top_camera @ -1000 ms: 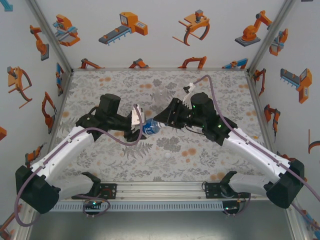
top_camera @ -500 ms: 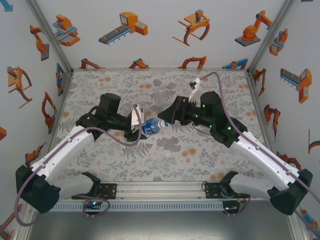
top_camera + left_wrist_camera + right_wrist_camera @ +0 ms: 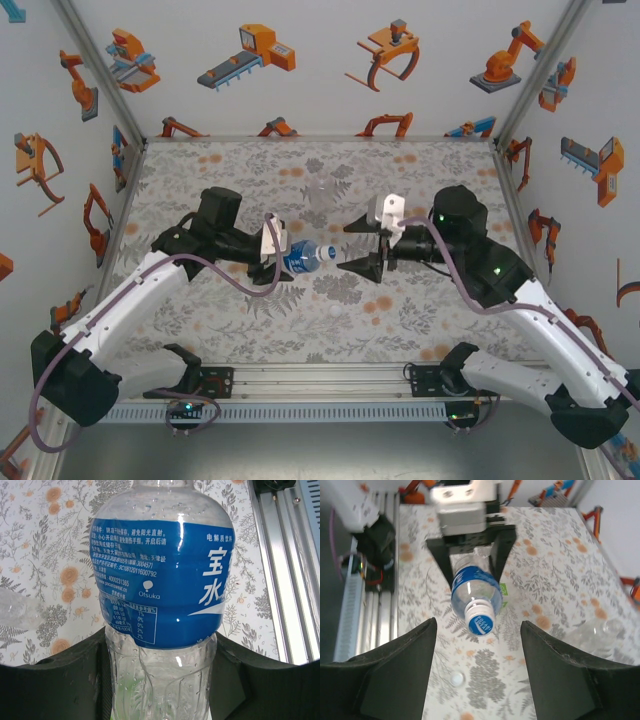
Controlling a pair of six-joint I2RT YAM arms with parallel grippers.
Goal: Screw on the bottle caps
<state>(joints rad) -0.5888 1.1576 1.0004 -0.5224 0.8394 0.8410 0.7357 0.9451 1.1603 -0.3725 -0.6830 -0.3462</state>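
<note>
Backed off to the right since a moment ago, the right gripper (image 3: 358,247) now faces the capped end of the blue-label bottle (image 3: 298,257) with a small gap between them, its two fingers spread wide and holding nothing. On the left, the left gripper (image 3: 283,258) is clamped around the lower body of that bottle and holds it off the table (image 3: 220,170), lying roughly level with its neck pointing right. A white cap (image 3: 481,622) with blue print sits on the neck; how tightly it is screwed on cannot be told. Below the bottle and nearer the arms, a loose cap (image 3: 335,311) lies on the floral cloth, well apart from both grippers. Farther back, near the middle of the table, a clear bottle (image 3: 323,190) lies on its side. A metal rail (image 3: 320,380) runs along the near edge.
</note>
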